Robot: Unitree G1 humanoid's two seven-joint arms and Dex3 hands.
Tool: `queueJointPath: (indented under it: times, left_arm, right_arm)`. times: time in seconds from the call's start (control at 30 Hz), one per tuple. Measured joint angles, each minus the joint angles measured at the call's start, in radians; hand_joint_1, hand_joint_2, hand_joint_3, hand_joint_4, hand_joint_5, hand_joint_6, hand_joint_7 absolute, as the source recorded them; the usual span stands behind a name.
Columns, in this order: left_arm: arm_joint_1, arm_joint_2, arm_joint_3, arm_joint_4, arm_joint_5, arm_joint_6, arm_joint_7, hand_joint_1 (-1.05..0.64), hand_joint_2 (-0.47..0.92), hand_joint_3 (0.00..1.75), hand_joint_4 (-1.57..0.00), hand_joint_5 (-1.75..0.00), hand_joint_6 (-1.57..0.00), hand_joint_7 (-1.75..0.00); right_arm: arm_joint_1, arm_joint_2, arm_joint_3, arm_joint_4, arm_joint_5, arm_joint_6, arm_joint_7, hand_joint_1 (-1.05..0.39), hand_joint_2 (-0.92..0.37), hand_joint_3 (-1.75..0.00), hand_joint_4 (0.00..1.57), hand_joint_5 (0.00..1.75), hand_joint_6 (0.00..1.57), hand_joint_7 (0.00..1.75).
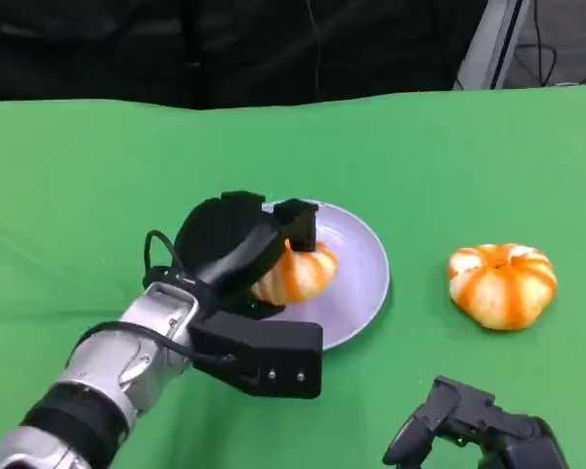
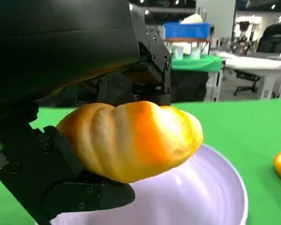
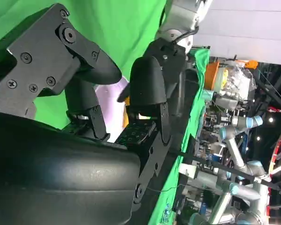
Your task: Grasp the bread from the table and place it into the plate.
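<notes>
Over the plate (image 1: pixel 366 278), the left hand (image 1: pixel 239 249) holds a long golden bread (image 1: pixel 298 274), its fingers closed on the loaf from above and below. The left wrist view shows the bread (image 2: pixel 131 140) clamped between the black fingers (image 2: pixel 61 187), with the plate's pale surface (image 2: pixel 201 197) right beneath it; whether the loaf already touches the plate cannot be told.

The step in hand looks like the release. To do it well, the hand should bring the bread down until it rests on the plate's flat middle, then spread its fingers slowly so the loaf does not roll toward the rim. The lower fingers sit between bread and plate, so they need to slide out sideways without dragging the loaf along. Lifting straight up afterwards should keep it from being nudged.

A second, round bread (image 1: pixel 503 285) lies on the green table (image 1: pixel 98 166), well apart from the plate on the right side, and does not block anything. The right hand (image 1: pixel 479 430) hovers near the table's front edge, holding nothing, its fingers loosely apart and bent in the right wrist view (image 3: pixel 147 89). Nothing stands in the way of the release.
</notes>
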Motion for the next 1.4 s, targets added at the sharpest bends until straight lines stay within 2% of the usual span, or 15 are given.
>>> queueJointPath:
  times: [0.03, 0.07, 0.1, 0.13, 0.23, 0.3, 0.33, 0.4, 0.5, 0.6, 0.9, 1.4]
  left_arm:
    - [-0.002, -0.001, -0.001, 0.002, -0.01, 0.0, -0.021, -0.33, 0.82, 0.36, -0.66, -0.84, -0.61, -0.55]
    - [-0.005, -0.001, -0.001, 0.003, -0.027, 0.0, -0.057, -0.38, 0.87, 0.28, -0.59, -0.6, -0.58, -0.3]
    - [-0.006, -0.001, -0.001, 0.003, -0.041, 0.0, -0.094, -0.41, 0.89, 0.24, -0.57, -0.45, -0.57, -0.17]
    - [-0.007, 0.0, -0.001, 0.002, -0.049, 0.0, -0.133, -0.54, 0.91, 0.26, -0.37, -0.27, -0.39, -0.07]
    - [-0.007, 0.006, -0.001, -0.026, -0.086, 0.031, -0.279, -0.77, 0.92, 0.33, -0.14, -0.1, -0.18, -0.01]
    - [-0.007, 0.014, 0.0, -0.059, -0.105, 0.052, -0.353, -0.8, 0.92, 0.34, -0.11, -0.08, -0.15, 0.0]
    - [-0.007, 0.016, 0.001, -0.073, -0.11, 0.059, -0.372, -0.89, 0.92, 0.41, -0.05, -0.04, -0.08, 0.0]
    - [-0.007, 0.022, 0.006, -0.097, -0.119, 0.069, -0.409, -0.94, 0.92, 0.46, -0.01, -0.02, -0.04, 0.0]
    - [-0.007, 0.03, 0.011, -0.12, -0.128, 0.083, -0.443, -0.95, 0.92, 0.47, -0.01, -0.02, -0.03, 0.0]
    - [-0.005, 0.033, 0.016, -0.138, -0.14, 0.087, -0.467, -1.04, 0.92, 0.57, 0.0, 0.0, 0.0, 0.0]
    - [0.01, 0.063, 0.022, -0.222, -0.167, 0.102, -0.534, -1.05, 0.92, 0.62, 0.0, 0.0, 0.0, 0.0]
    - [0.022, 0.093, 0.031, -0.309, -0.18, 0.106, -0.557, -1.03, 0.92, 0.62, -0.01, -0.01, -0.02, -0.01]
  right_arm:
    - [0.0, 0.0, 0.0, 0.0, 0.0, 0.0, 0.0, -0.06, -0.27, -1.38, 0.77, 1.56, 0.83, 1.27]
    - [0.0, 0.0, 0.0, 0.0, 0.0, 0.0, 0.0, -0.06, -0.27, -1.38, 0.77, 1.56, 0.83, 1.27]
    - [0.0, 0.0, 0.0, 0.0, 0.0, 0.0, 0.0, -0.06, -0.28, -1.38, 0.77, 1.56, 0.83, 1.27]
    - [-0.001, 0.0, 0.0, 0.0, 0.0, 0.0, 0.0, -0.07, -0.28, -1.38, 0.77, 1.56, 0.83, 1.27]
    - [-0.001, 0.0, 0.0, 0.0, -0.001, 0.0, -0.001, -0.08, -0.28, -1.38, 0.77, 1.56, 0.83, 1.27]
    - [-0.001, 0.0, 0.0, 0.0, -0.001, -0.001, -0.001, -0.08, -0.28, -1.38, 0.77, 1.56, 0.83, 1.27]
    - [-0.001, 0.0, 0.0, 0.0, -0.001, -0.001, -0.001, -0.07, -0.28, -1.38, 0.77, 1.56, 0.83, 1.27]
    - [-0.001, 0.0, 0.0, 0.0, 0.0, 0.0, -0.001, -0.07, -0.28, -1.38, 0.77, 1.56, 0.83, 1.27]
    - [-0.001, 0.0, 0.0, 0.0, 0.001, 0.0, -0.001, -0.06, -0.28, -1.39, 0.77, 1.56, 0.83, 1.27]
    - [-0.001, 0.0, 0.0, 0.0, 0.001, 0.0, -0.001, -0.05, -0.27, -1.39, 0.77, 1.56, 0.83, 1.27]
    - [-0.007, 0.0, 0.0, 0.002, 0.001, 0.0, -0.001, -0.08, -0.28, -1.38, 0.77, 1.57, 0.83, 1.27]
    - [-0.01, 0.0, 0.0, 0.005, 0.002, -0.001, -0.001, -0.07, -0.28, -1.38, 0.77, 1.56, 0.83, 1.26]
